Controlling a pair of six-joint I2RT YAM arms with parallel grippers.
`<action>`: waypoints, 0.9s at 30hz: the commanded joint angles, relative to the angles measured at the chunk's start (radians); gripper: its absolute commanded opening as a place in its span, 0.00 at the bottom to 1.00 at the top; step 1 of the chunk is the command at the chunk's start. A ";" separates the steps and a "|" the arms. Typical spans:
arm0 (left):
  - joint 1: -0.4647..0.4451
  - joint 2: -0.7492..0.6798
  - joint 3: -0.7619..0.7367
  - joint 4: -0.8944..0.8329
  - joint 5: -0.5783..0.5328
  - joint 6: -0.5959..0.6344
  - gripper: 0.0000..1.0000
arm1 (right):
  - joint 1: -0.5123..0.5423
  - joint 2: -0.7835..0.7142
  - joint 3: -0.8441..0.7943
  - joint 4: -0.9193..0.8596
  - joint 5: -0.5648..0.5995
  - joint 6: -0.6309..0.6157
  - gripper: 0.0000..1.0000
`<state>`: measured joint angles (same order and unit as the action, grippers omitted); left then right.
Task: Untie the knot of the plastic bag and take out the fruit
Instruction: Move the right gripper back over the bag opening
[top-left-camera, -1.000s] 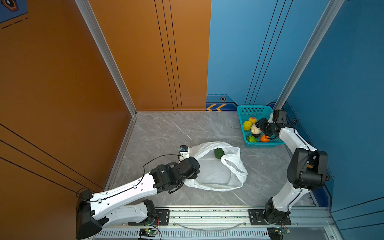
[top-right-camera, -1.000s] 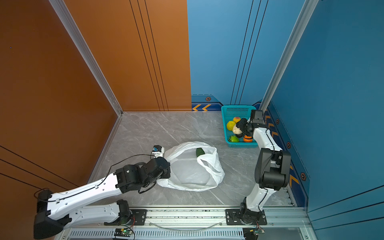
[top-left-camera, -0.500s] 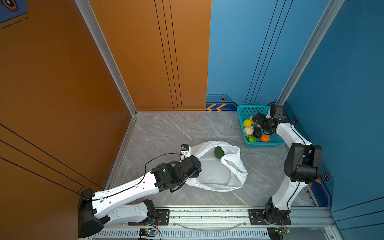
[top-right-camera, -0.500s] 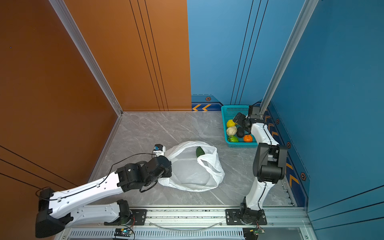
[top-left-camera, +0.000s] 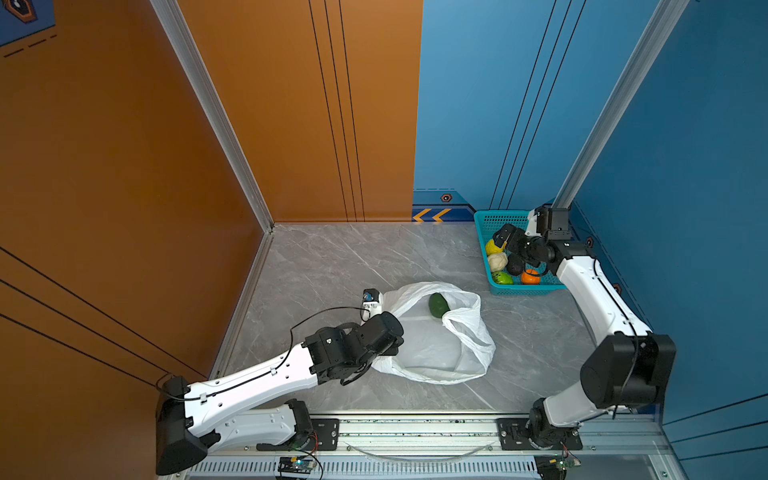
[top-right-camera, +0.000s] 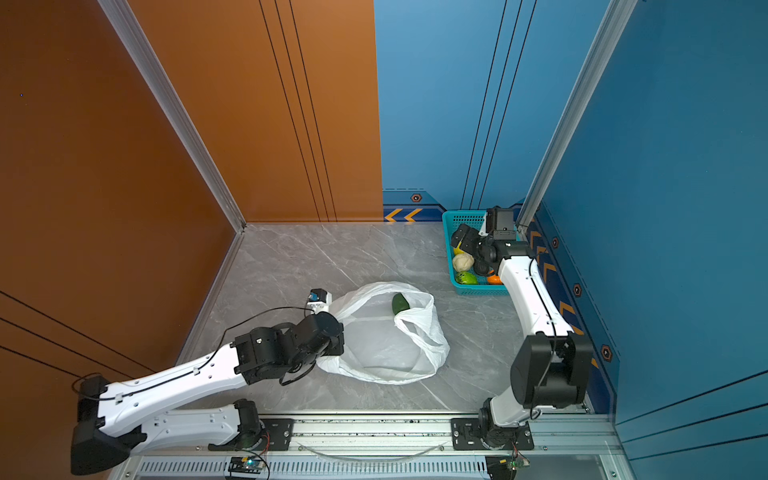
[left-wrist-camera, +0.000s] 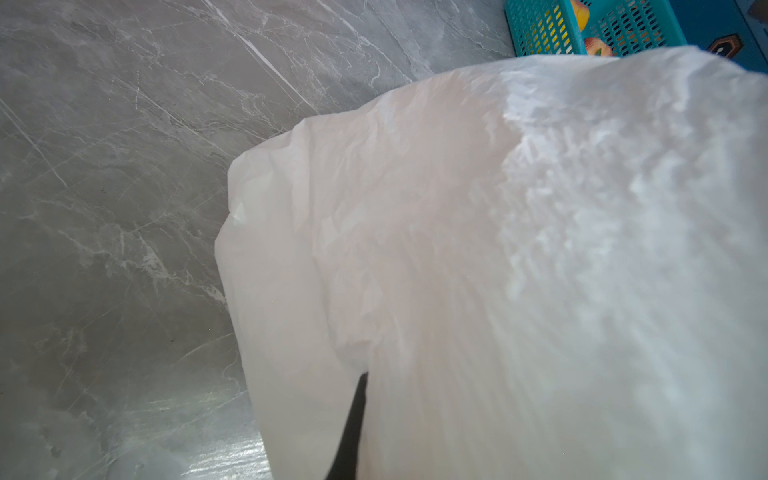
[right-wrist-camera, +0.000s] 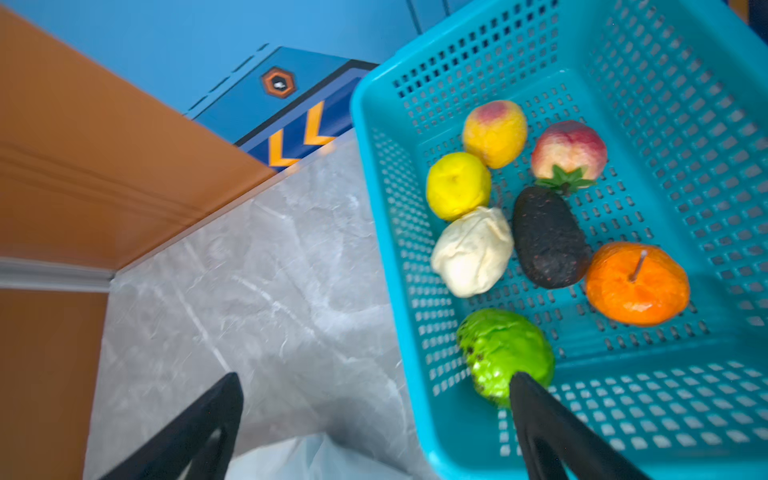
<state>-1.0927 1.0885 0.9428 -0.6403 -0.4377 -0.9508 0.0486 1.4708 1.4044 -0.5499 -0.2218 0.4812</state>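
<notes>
Right wrist view: right claw (right-wrist-camera: 374, 376) is hanging spread and empty over the teal perforated plastic basket (right-wrist-camera: 365, 124), having just let go.
Black avocado-like toy fruit (right-wrist-camera: 548, 237) is now lying with six others; left claw (top-left-camera: 390, 353) is still clenching the rim of the thin white plastic bag (top-left-camera: 432, 353), mouth open, one dark green fruit (top-left-camera: 438, 305) sitting inside.

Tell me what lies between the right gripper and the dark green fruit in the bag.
Nothing covers the dark green fruit: the plastic bag gapes open above it. The open right gripper hovers over the teal basket, so only the basket's wall, tabletop and the bag's side lie between.
</notes>
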 joint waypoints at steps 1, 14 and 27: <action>-0.019 -0.015 0.024 -0.004 -0.010 -0.012 0.00 | 0.103 -0.158 -0.022 -0.214 -0.027 -0.042 1.00; -0.056 -0.016 0.024 -0.004 -0.042 -0.042 0.00 | 0.756 -0.469 -0.062 -0.466 0.221 0.242 1.00; -0.068 0.004 0.048 -0.004 -0.048 -0.058 0.00 | 1.117 -0.396 -0.357 -0.192 0.460 0.350 0.98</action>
<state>-1.1469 1.0870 0.9619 -0.6399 -0.4644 -0.9958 1.1515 1.0531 1.0981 -0.8413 0.1581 0.8135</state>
